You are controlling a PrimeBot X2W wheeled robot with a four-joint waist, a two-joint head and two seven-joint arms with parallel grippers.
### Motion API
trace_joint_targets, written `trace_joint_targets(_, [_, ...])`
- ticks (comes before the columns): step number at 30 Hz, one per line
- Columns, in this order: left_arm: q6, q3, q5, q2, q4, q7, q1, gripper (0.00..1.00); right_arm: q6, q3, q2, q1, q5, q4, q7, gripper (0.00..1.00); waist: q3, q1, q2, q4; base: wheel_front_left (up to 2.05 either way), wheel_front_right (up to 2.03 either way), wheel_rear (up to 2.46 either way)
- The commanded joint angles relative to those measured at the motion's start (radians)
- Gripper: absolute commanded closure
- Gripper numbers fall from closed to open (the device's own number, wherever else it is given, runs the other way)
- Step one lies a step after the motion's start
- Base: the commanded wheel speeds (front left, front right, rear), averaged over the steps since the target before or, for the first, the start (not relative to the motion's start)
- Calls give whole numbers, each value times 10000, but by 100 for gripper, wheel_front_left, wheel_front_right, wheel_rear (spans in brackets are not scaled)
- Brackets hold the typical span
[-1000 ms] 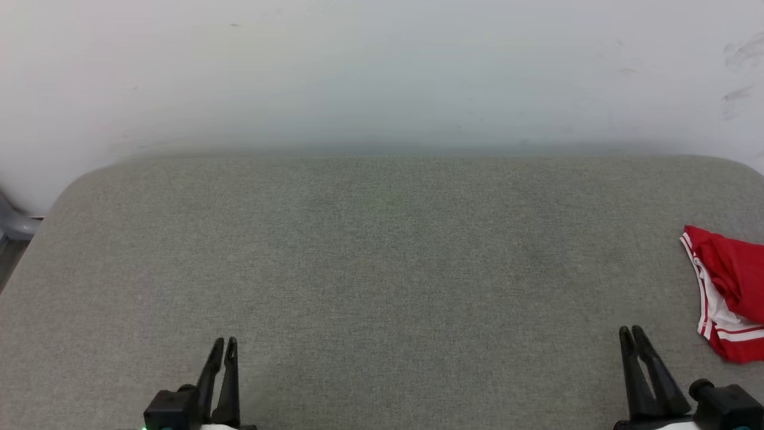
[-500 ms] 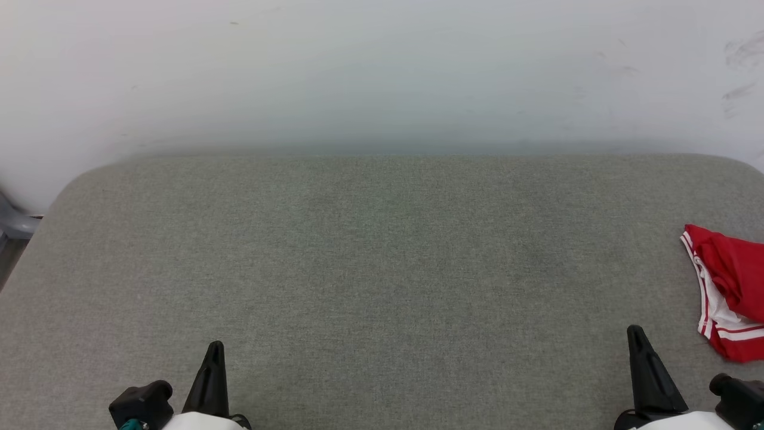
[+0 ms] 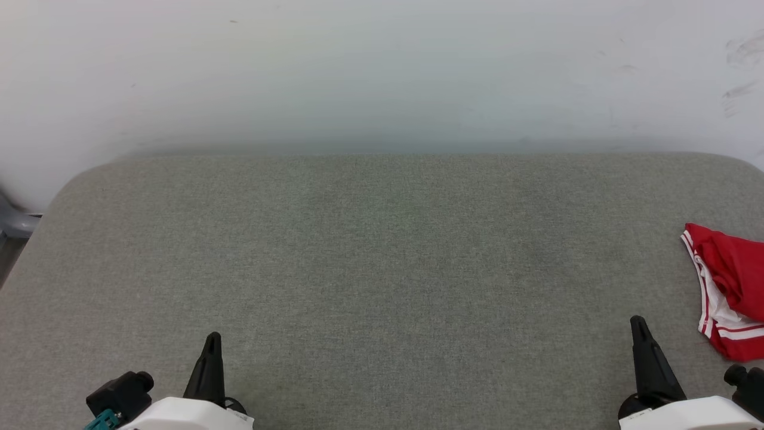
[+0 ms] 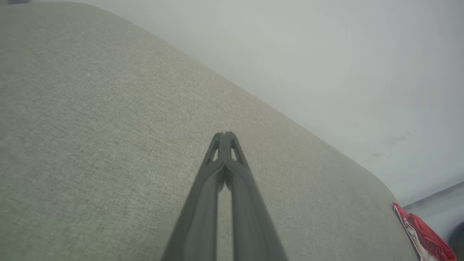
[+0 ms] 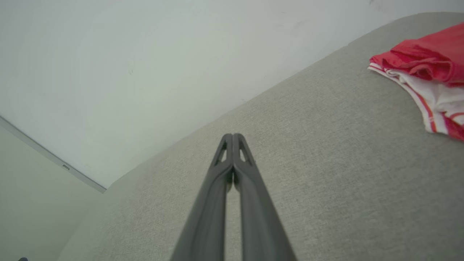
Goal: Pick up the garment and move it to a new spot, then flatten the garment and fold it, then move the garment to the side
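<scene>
Head view: your left jaws sit bottom left, fingers (image 3: pixel 209 370) clenched into one dark spike with nothing in them. Right jaws sit bottom right, fingers (image 3: pixel 650 370) clenched the same way and also empty. Both are over the grey fabric counter (image 3: pixel 382 257); the tips don't touch it. The shirt (image 3: pixel 728 280) lies crumpled on the counter, ahead of the right jaws and out to their right. It's near them but apart, and partly cut off by the frame edge. Red cloth is on top, with white, red-striped trim on the side toward the right jaws. It's well apart from the left jaws. A pale wall (image 3: pixel 382 71) stands past the counter's far edge, ahead of both jaws.

Left wrist view: left jaws are clenched, fingers (image 4: pixel 203 210) meeting at the tips with nothing between them. There's bare counter (image 4: pixel 90 127) ahead of them and to either side. The shirt (image 4: pixel 424 235) shows at the counter's far end, well off to the right of these jaws. The wall (image 4: pixel 326 54) is beyond.

Right wrist view: right jaws are clenched, fingers (image 5: pixel 214 210) pressed together at the tips and gripping nothing. The shirt (image 5: pixel 424 58) is ahead of the tips and to their right, near but not touching. You can see a bunched red fold over white fabric with red stripes. Bare counter (image 5: pixel 308 163) lies between the jaws and the shirt.
</scene>
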Motion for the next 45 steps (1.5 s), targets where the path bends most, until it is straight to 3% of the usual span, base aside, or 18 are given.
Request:
trace_joint_targets(1, [-63,74,-316,23,-86,70,-271,100,0,8,-104,-282,328,-81,55,100,2,-1,-1,-1,0,0,0])
trace_joint_targets(45, [-542,572,-5814,-39,391,1437,-1126,100,-3,-136,-150,-1222,5833,595,1362,100,118,-1,-1,-55,0,0,0])
